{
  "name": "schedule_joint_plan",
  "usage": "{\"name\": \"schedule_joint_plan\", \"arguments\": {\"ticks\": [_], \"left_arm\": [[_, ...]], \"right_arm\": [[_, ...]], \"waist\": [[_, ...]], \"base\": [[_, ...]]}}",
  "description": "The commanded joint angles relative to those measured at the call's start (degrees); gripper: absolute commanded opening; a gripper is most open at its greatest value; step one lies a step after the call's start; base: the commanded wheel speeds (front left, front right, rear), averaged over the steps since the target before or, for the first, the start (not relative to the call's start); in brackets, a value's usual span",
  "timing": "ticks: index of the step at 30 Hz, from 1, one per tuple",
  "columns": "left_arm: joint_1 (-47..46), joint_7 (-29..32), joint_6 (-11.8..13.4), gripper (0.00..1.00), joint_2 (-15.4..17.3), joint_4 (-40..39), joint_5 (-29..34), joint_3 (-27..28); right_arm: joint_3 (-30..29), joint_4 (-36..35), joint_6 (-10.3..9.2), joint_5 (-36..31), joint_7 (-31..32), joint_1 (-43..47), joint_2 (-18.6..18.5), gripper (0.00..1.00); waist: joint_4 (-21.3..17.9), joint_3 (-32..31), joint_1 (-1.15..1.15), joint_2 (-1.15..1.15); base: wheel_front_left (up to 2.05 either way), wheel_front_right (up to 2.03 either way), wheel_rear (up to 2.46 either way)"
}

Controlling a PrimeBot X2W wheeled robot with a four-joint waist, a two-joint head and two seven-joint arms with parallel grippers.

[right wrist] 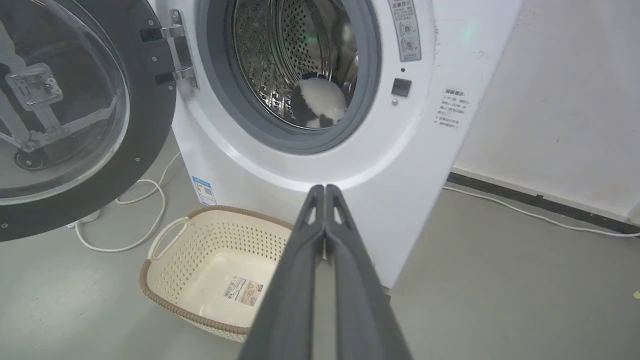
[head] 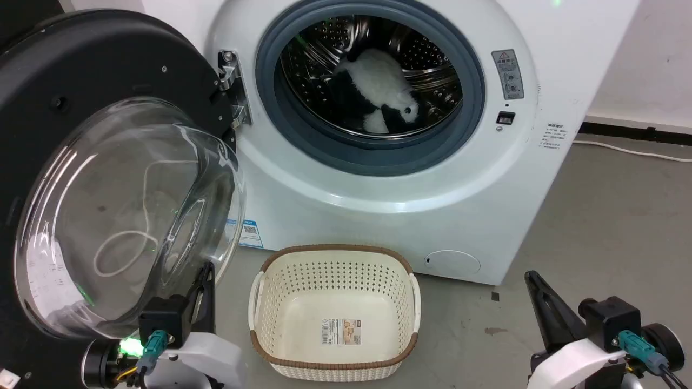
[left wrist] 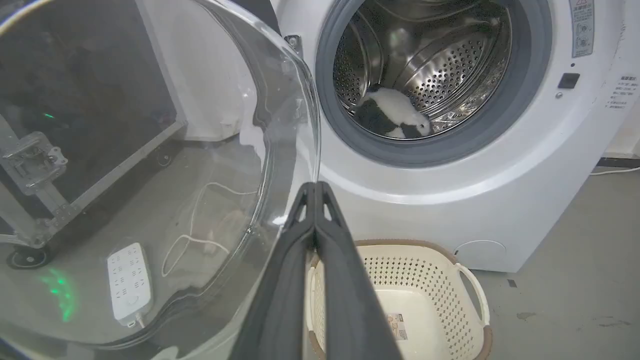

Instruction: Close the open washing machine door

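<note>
In the head view we see the washer (head: pixel 459 216) ahead with its porthole uncovered. A black-and-white plush toy (head: pixel 378 92) lies in the steel drum (head: pixel 432 59). The door (head: pixel 81 81) stands swung wide open on its hinge at the left of the porthole, and its glass bowl bulges toward us. A cream basket (head: pixel 335 258) sits on the grey floor (head: pixel 611 216) just in front of the washer. The left gripper (head: pixel 207 268) rises at the lower left, its tips just beside the lower right edge of the glass. The right gripper (head: pixel 531 276) stands at the lower right over bare floor, well apart from the door.

In the left wrist view we find the left fingers pressed together to a single point. That point is close against the rim of the glass bowl, though we cannot tell whether it touches. A white power strip (left wrist: pixel 129 280) shows through the glass.

In the right wrist view we find the right fingers pressed together too, holding nothing and pointing at the washer's front below the porthole. The door hangs open at the far left, with a white cable (right wrist: pixel 145 220) on the floor beneath it.
</note>
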Motion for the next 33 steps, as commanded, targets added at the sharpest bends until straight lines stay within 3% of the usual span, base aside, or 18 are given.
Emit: {"name": "schedule_joint_plan", "arguments": {"ticks": [1,33], "left_arm": [[0.8,0.0,-0.2,0.0,0.0,-0.2,0.2,0.1],[0.8,0.0,-0.2,0.0,0.0,-0.2,0.2,0.1]], "right_arm": [[0.0,-0.2,0.05,-0.4,0.0,-0.8,0.0,0.0],[0.0,-0.2,0.05,-0.4,0.0,-0.8,0.0,0.0]], "waist": [[0.0,0.0,0.0,0.0],[0.0,0.0,0.0,0.0]], "base": [[0.0,0.0,0.0],[0.0,0.0,0.0]]}}
